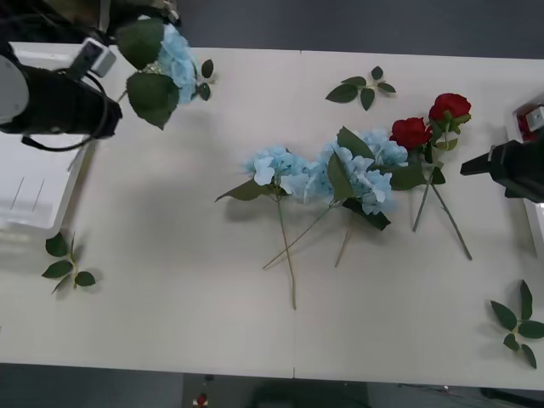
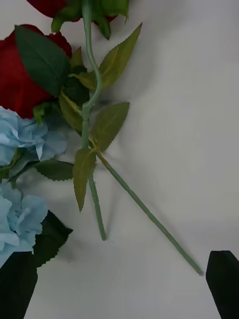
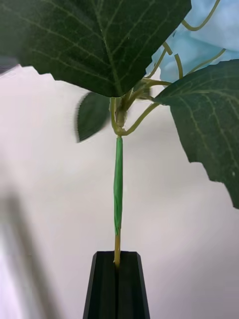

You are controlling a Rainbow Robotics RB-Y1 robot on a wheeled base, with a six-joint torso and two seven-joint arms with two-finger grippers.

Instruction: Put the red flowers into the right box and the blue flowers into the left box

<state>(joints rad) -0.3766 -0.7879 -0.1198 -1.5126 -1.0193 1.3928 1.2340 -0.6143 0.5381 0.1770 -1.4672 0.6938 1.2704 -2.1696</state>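
Note:
My left gripper (image 1: 115,102) hangs at the far left of the table, beside the left box (image 1: 34,191), a white tray at the table's left edge. Its black fingers (image 3: 117,281) are shut on the thin stem of a blue flower (image 1: 174,55), whose big green leaves (image 3: 99,45) hang close to the camera. More blue flowers (image 1: 361,174) lie mid-table. Two red flowers (image 1: 411,132) lie to their right, stems (image 2: 144,212) crossing. My right gripper (image 1: 469,168) is open (image 2: 119,286) just right of those stems, with nothing in it. A strip of the right box (image 1: 534,225) shows at the right edge.
Loose green leaf sprigs lie at the back (image 1: 361,87), front left (image 1: 66,265) and front right (image 1: 518,323). Another small sprig (image 1: 205,81) sits by the held flower. The table's front edge (image 1: 272,367) runs along the near side.

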